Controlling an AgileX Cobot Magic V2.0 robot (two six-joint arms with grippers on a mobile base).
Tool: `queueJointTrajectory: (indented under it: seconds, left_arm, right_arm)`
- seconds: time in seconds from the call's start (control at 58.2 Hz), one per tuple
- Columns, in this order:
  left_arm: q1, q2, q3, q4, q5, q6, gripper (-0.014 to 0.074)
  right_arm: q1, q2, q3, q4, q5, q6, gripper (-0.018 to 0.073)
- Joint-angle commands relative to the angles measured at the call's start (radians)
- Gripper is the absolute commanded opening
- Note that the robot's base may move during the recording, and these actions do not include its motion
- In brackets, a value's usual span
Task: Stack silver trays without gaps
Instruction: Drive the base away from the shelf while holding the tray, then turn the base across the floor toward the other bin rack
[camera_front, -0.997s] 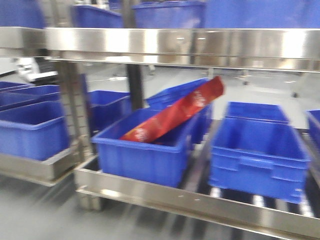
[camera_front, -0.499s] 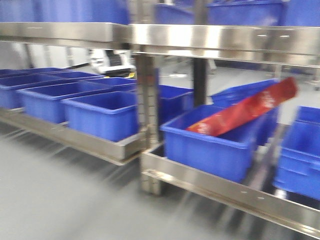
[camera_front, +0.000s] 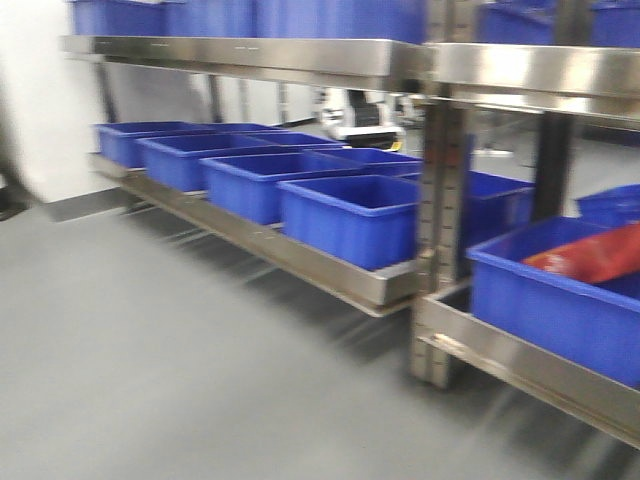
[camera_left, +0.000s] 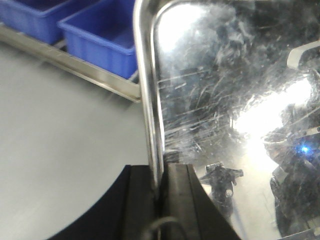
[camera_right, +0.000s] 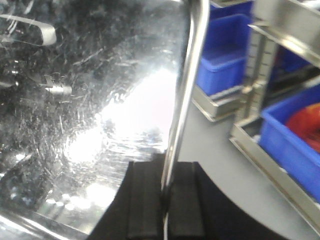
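The left hand (camera_left: 161, 176) is clamped on the rolled rim of a silver tray (camera_left: 230, 95). Its black fingers (camera_left: 140, 200) pinch the thin edge at the bottom centre of the left wrist view, and the scratched tray fills the right of that frame. The right hand (camera_right: 167, 176) is closed on a rim in the same way at the bottom centre of its own view, with mirror-bright metal filling the left. This looks like one tray carried by opposite edges, though I cannot be sure.

The front view is smeared. It shows grey floor (camera_front: 150, 350) and steel shelving (camera_front: 440, 210) with a row of blue bins (camera_front: 350, 215). A red packet (camera_front: 600, 255) lies in the bin at the right edge. No other tray or stack is in sight, so the stacking seems yet to come.

Each grip is a narrow pinch on slick, rounded steel, so a jolt could let the rim slide out. If the two hands drift apart or together, the tray could twist or pop free. The shelf upright stands near the right of the right wrist view, so a swing could clip it. A tray set down skewed would leave a gap.
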Motion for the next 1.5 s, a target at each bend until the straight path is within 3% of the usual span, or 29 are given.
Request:
queueJointTrajectory:
  seconds: [0.0,1.478]
  left_arm:
    - [-0.009,-0.012,-0.009,-0.036,-0.064,0.007,-0.0019]
    - [-0.009,-0.012,-0.009,-0.036,-0.064,0.007,-0.0019]
  right_arm:
    - [0.006,-0.016,-0.012,0.022,-0.045,-0.026,-0.0079]
    - [0.006,-0.016,-0.012,0.022,-0.045,-0.026,-0.0079]
